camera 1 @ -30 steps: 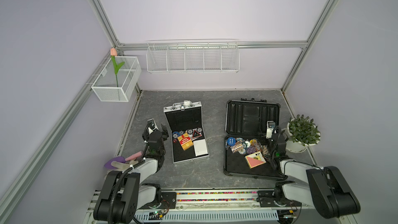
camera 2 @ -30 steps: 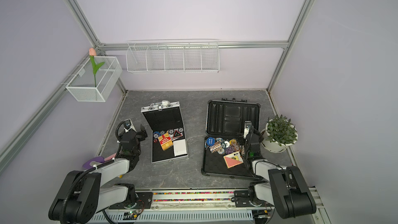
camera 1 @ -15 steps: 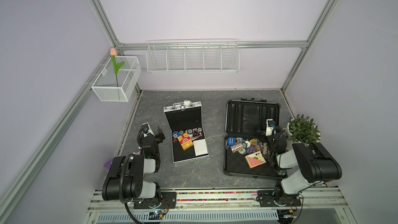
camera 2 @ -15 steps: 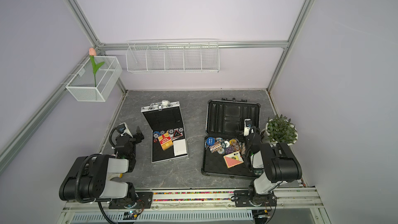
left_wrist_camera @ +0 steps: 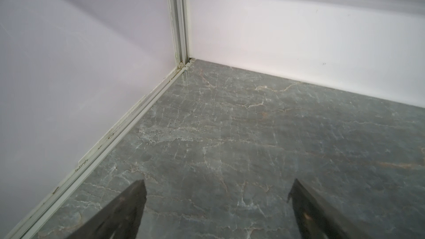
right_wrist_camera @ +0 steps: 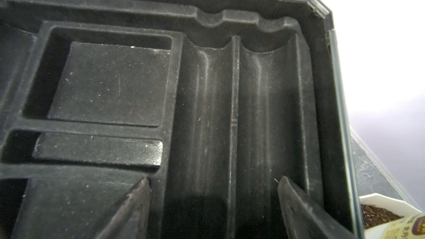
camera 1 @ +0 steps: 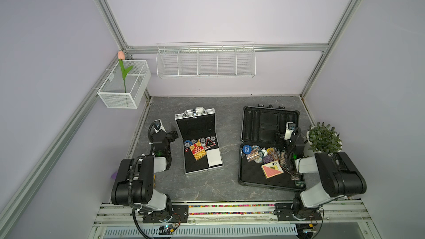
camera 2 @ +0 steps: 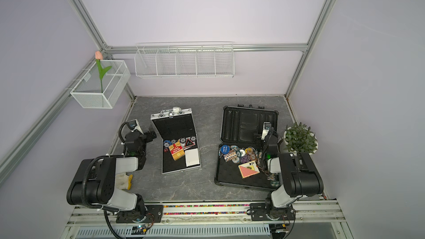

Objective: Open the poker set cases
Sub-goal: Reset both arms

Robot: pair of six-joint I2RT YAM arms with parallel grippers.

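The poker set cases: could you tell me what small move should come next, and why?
Probably draw the right gripper back clear of the dark case: its lid is up, the silver case is open too, and both grippers are empty, the left gripper over the table.

A grey marble-patterned desk (camera 1: 230,116) lies under both claws. Just to the right of the right claw (camera 1: 278,137) stands a leafy potted plant (camera 1: 323,140) in a white pot. Up on the side wall, beyond the left claw (camera 1: 172,134), hangs a white mesh basket (camera 1: 125,102) holding a pink tulip (camera 1: 121,55). A long white wire basket (camera 1: 205,65) with five compartments hangs on the back wall, well beyond both claws. Well behind the left claw lies a white-and-yellow glove-like cloth (camera 2: 124,179).
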